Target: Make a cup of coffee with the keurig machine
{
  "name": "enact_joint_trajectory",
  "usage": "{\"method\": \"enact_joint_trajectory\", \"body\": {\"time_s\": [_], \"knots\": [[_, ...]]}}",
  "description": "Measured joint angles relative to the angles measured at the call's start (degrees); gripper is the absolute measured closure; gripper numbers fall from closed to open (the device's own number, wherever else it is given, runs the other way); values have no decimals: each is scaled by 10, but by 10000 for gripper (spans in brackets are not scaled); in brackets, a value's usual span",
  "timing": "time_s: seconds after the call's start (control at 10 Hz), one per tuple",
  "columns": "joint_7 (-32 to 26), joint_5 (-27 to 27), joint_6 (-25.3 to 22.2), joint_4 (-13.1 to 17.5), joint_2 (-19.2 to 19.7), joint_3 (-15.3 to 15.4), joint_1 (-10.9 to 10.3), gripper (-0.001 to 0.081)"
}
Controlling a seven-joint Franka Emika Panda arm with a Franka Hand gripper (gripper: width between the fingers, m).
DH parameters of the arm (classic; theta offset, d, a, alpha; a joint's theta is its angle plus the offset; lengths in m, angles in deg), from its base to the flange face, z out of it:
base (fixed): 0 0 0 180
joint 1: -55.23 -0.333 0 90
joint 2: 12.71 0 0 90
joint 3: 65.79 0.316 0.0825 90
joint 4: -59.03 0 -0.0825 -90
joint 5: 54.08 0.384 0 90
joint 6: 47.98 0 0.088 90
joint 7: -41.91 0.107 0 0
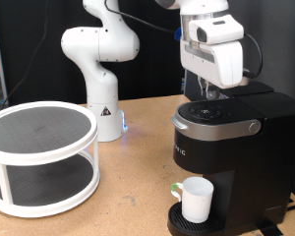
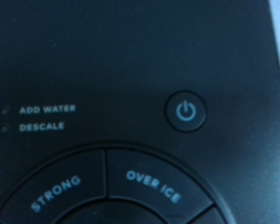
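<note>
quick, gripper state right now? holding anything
gripper: cannot be told whether open or closed; nothing seen in it, just above the tall matte black keurig machine.

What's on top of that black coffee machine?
On the machine's lid the wrist view shows a round power button, "strong" and "over ice" buttons, and "add water" and "descale" labels. The claw hangs just above, hiding part of the top from the exterior view.

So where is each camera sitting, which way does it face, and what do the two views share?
Exterior view: off the arm, facing the wooden table; shows the white arm, its gripper above the tall matte black keurig machine, the white cup and a white two-tier round rack.
Wrist view: on the hand, close over the machine's top; no fingers show.
Shared: the machine's round button panel.
</note>
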Motion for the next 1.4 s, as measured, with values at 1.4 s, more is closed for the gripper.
{"method": "enact_joint_trajectory", "body": {"time_s": [1.4], "knots": [[67, -52, -39, 18, 43, 4, 1, 802]]}}
